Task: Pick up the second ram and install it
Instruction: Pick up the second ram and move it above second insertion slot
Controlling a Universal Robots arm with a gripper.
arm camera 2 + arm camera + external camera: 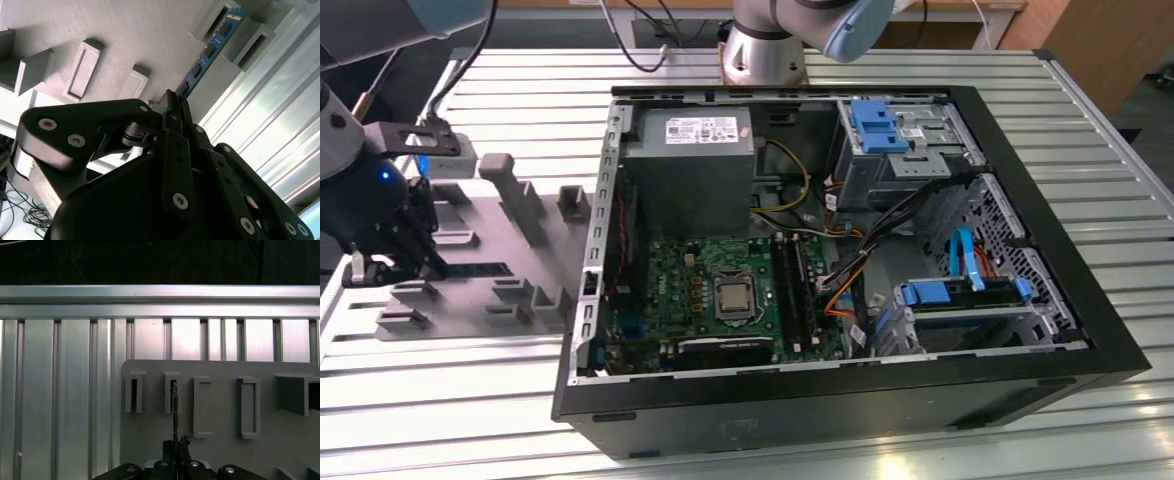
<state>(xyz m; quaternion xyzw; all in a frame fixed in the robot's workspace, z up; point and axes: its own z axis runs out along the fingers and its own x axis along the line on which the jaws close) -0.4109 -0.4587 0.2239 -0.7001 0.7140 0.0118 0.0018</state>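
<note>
The second ram (209,52) is a thin board with a row of small dark chips. It is held on edge above the grey fixture (115,30), its far end clear of the slotted blocks. In the first wrist view the ram (174,407) shows edge-on as a thin line passing over a slotted block. My gripper (172,106) is shut on the ram's near end. In the exterior view the gripper (384,262) is low over the fixture (520,300) at the view's left, with the ram (478,268) showing as a dark strip beside it.
An open computer case (1067,350) lies to the exterior view's right of the fixture, its motherboard (674,285) and long black memory slots (790,285) exposed. Cables, drive cages with blue clips (961,292) and a power supply (694,150) crowd the case. Everything rests on a ribbed metal table (60,400).
</note>
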